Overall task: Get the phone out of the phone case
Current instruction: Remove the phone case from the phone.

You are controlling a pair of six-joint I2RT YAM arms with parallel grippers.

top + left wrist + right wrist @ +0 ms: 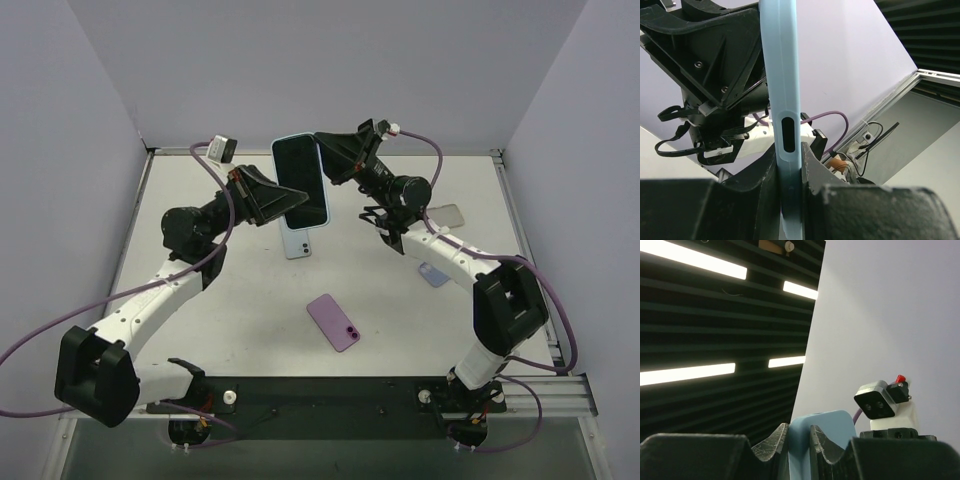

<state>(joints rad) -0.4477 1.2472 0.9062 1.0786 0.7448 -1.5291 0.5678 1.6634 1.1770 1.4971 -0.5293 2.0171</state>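
— What is seen nearest, low in the overhead frame?
— A purple phone is laid flat on the white table, lower centre. A small blue piece is half hidden by the right arm further right.

— And beyond that?
— A pale blue slab, phone or case cannot be told, is laid at centre. A grey slab is seen at right.

— Where is the task's thing?
— The phone is held above the table, upper centre, seated in its light blue phone case.

— How are the grippers set?
— The left gripper is clenched on the case's side edge. Its fingers are pressed against both faces in the wrist view. The right gripper is clamped on the top corner, the case being pinched between its fingers.
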